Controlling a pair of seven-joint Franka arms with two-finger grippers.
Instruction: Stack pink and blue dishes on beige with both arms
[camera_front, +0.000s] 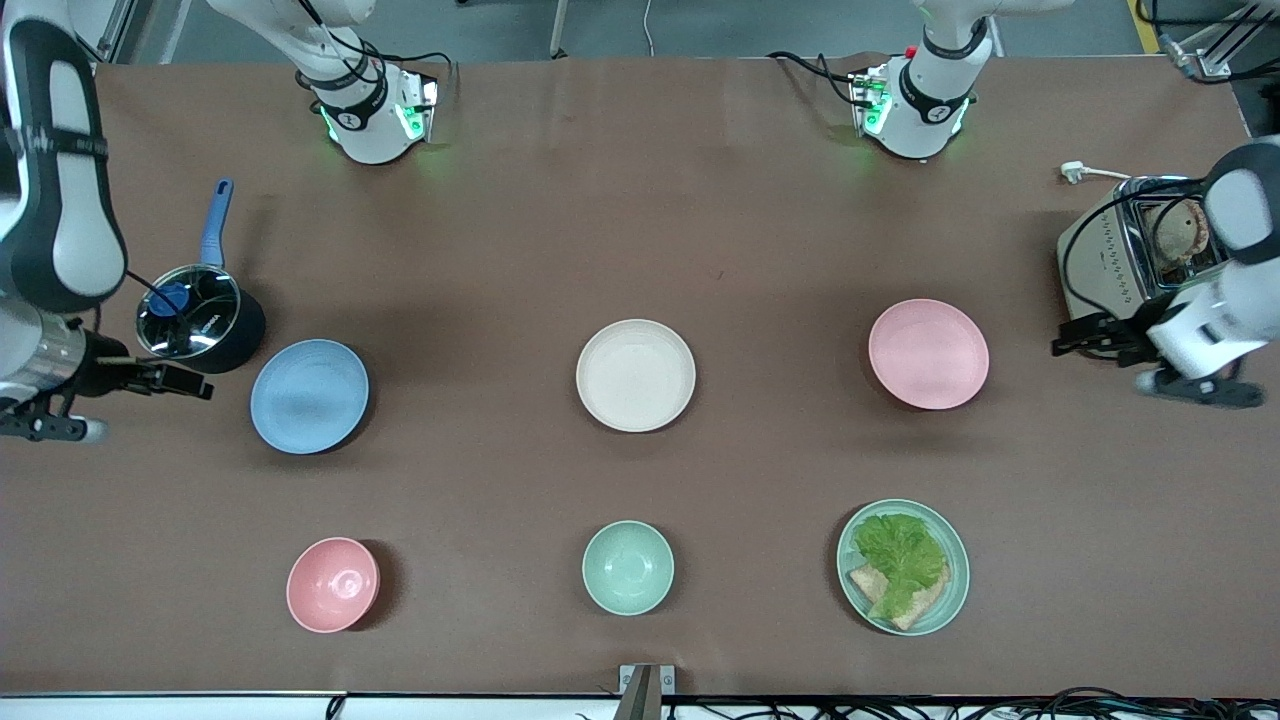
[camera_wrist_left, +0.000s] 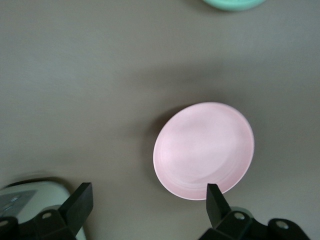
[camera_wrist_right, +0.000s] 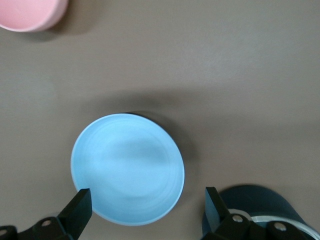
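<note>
High front overview; wrist cameras down over plates.

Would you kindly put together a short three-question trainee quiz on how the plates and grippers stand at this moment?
1. True or false: the pale pink round plate already sits on the cream-beige round plate.
2. Which dark pot stands beside the light blue round plate: A) the saucepan with a blue handle, B) a kettle?
3. Fill in: the fingers of the left gripper and of the right gripper are both ____.

Key: 1 false, all three plates lie apart on the brown table; 2 A; 3 open, each gripper up near its own end of the table, holding nothing.
</note>
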